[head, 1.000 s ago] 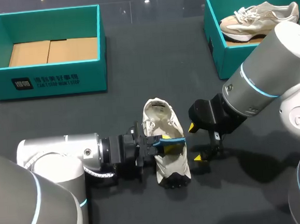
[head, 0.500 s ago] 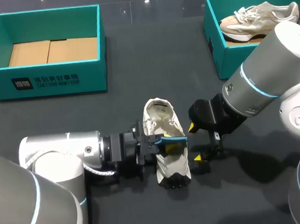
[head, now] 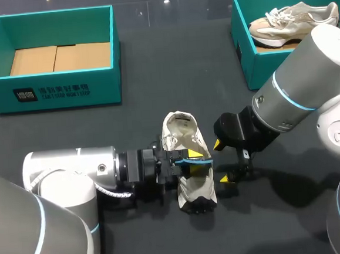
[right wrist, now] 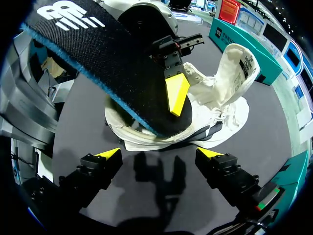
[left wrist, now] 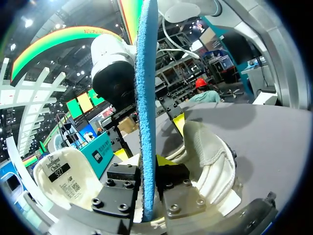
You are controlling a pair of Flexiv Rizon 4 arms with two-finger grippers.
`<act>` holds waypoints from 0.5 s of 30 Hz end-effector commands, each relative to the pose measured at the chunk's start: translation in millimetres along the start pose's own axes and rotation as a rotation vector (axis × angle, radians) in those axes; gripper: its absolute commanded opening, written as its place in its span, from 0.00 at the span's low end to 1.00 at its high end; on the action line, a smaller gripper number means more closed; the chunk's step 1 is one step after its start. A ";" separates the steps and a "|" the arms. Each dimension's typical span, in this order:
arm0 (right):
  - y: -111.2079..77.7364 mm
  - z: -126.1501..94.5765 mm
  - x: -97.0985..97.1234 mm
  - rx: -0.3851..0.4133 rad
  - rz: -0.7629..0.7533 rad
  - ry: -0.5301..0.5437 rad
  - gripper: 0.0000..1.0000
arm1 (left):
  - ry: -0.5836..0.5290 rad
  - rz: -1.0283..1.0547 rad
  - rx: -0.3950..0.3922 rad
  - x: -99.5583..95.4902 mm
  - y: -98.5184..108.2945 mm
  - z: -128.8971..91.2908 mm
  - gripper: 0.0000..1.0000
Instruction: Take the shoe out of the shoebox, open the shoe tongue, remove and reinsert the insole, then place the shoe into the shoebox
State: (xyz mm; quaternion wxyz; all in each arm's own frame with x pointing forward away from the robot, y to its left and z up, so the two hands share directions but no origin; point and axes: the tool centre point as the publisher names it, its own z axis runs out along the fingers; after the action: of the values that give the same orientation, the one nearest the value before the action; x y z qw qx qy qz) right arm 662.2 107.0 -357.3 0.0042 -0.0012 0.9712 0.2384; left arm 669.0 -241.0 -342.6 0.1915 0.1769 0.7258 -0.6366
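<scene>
Shoe [head: 196,186] low on the tabletop [head: 154,69] toward 6 o'clock, lengthwise along the 12-to-6 line, with the tongue [head: 179,128] folded out toward 12 o'clock, labelled underside up. In from 8 o'clock, left arm [head: 73,170] flat along the tabletop, with the left gripper [head: 191,162] over the shoe's middle, clamped narrow on the insole [head: 204,159]. Stands on edge there, that insole, only a thin blue line from above, running from 9 toward 3 o'clock across the shoe. From the left wrist: blue edge of the insole [left wrist: 145,88] straight ahead out of the left gripper [left wrist: 146,171], black finger blocks pressed on both faces, white shoe [left wrist: 212,164] under and to one side, tongue [left wrist: 63,178] off to the other side. From the right wrist: black face of the insole [right wrist: 93,54] slanting up from the opening of the shoe [right wrist: 215,115], blue foam along its rim, one yellow fingertip [right wrist: 177,93] of the left gripper flat against it; cannot tell whether the lower end touches inside the shoe. At 3 o'clock of the shoe, just beside it and apart, the right gripper [head: 221,162], spread wide and holding nothing; same wide stance of the right gripper [right wrist: 160,154] from its own wrist. At 10 o'clock, teal shoebox [head: 61,91] with brown cardboard [head: 58,58] on its floor; at 2 o'clock, second teal shoebox [head: 243,50] with another pale shoe [head: 294,20] inside.
</scene>
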 end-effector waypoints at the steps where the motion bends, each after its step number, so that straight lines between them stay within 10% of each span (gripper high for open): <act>1: 0.1 0.1 1.6 0.003 0.001 -0.003 1.00 | 0.000 0.001 -0.002 0.4 -3.5 1.4 0.18; 15: 0.1 0.1 1.6 0.003 0.001 -0.003 1.00 | -0.015 0.026 -0.045 1.5 -24.7 -6.1 0.18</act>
State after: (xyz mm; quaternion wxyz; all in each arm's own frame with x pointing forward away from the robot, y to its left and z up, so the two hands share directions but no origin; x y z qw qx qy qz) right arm 662.2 107.0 -357.3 0.0042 -0.0012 0.9712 0.2384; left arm 661.9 -240.7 -327.7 0.2065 0.1800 0.7304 -0.6257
